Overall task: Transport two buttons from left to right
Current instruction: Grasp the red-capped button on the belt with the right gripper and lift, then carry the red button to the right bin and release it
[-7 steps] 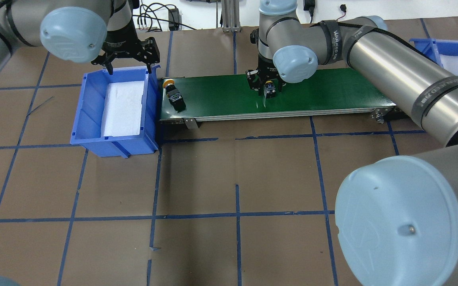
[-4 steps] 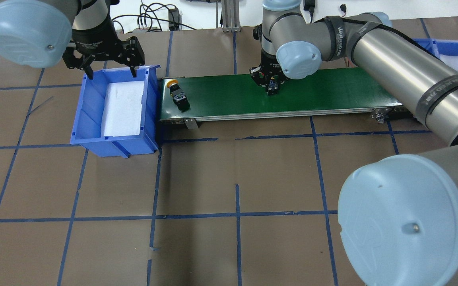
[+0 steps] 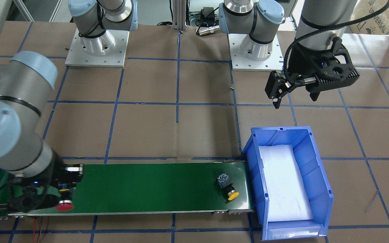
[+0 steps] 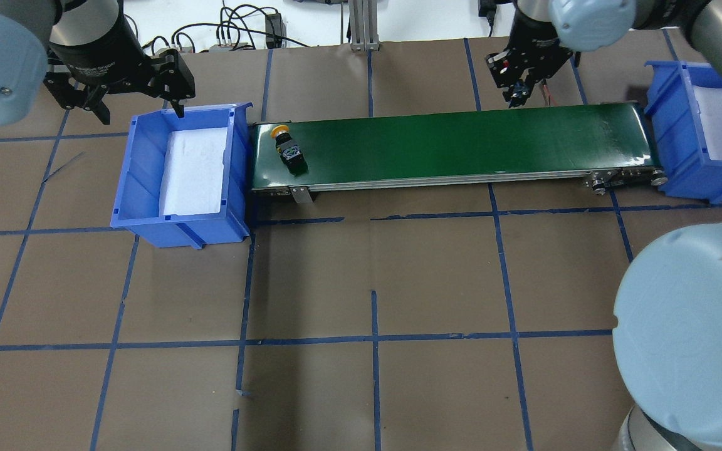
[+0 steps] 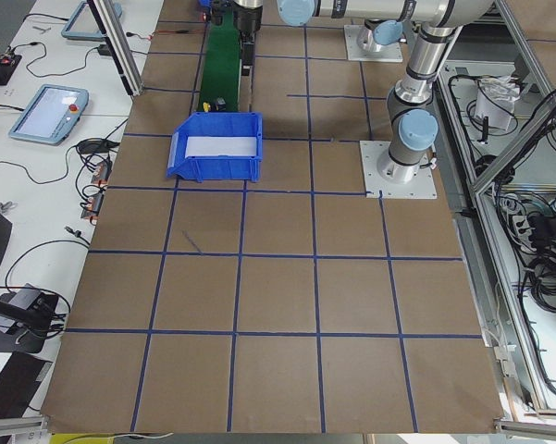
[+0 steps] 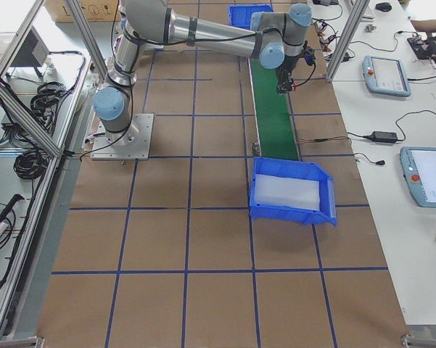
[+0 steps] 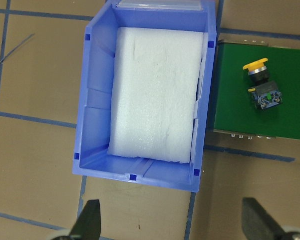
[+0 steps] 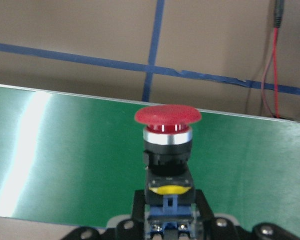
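The yellow button [image 4: 290, 150] lies on its side at the left end of the green conveyor belt [image 4: 461, 141]; it also shows in the front view [image 3: 227, 189] and the left wrist view [image 7: 262, 86]. My right gripper [image 4: 519, 86] is shut on the red button [image 8: 168, 142], cap pointing away from the wrist, raised over the belt's right part [image 3: 65, 203]. My left gripper [image 4: 141, 113] is open and empty, high above the far rim of the left blue bin [image 4: 140, 169].
The left bin holds only a white foam pad [image 7: 157, 95]. A second blue bin [image 4: 674, 156] with a foam pad stands at the belt's right end. Brown table paper with blue tape lines surrounds the conveyor.
My right gripper has risen and moved right along the belt with the red button. My left gripper has drifted left. The yellow button has shifted slightly right on the belt.
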Available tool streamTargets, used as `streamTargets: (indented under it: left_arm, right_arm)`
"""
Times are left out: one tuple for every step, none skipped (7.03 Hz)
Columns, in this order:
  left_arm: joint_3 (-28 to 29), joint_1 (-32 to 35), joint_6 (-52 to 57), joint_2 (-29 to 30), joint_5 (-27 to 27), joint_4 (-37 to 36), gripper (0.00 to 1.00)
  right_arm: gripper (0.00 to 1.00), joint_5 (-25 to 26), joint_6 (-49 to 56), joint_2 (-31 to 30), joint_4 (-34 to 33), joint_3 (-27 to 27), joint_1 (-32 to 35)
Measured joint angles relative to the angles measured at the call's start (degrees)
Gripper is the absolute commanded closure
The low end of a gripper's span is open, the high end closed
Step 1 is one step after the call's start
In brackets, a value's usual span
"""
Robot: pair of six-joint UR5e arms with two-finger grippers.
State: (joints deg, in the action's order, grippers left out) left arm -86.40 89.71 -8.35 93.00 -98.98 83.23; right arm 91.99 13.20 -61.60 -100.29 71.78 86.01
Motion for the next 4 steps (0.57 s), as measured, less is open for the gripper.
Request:
streamTargets:
  left_arm:
    - [-0.1,-0.5,0.0,-0.1,0.0,0.0,0.00]
    - [-0.2,-0.8,0.0,-0.4,0.8,0.1,0.00]
    - [-0.2,-0.9,0.4,-0.7,2.5,0.2,0.00]
    - [-0.4,-1.0,1.2,-0.7,3.6,0.4,0.00]
  right_arm:
    - [0.92,0.7,4.6,-1.3,2.1,-0.3,-4.1]
    - [0.92,2.5,9.4,-2.3,3.4,-0.3,-7.8]
    - [0.92,4.5,14.9,-3.2,3.9,-0.3,-11.5]
    - [0.92,5.5,19.6,-3.7,4.1,-0.1,-15.2]
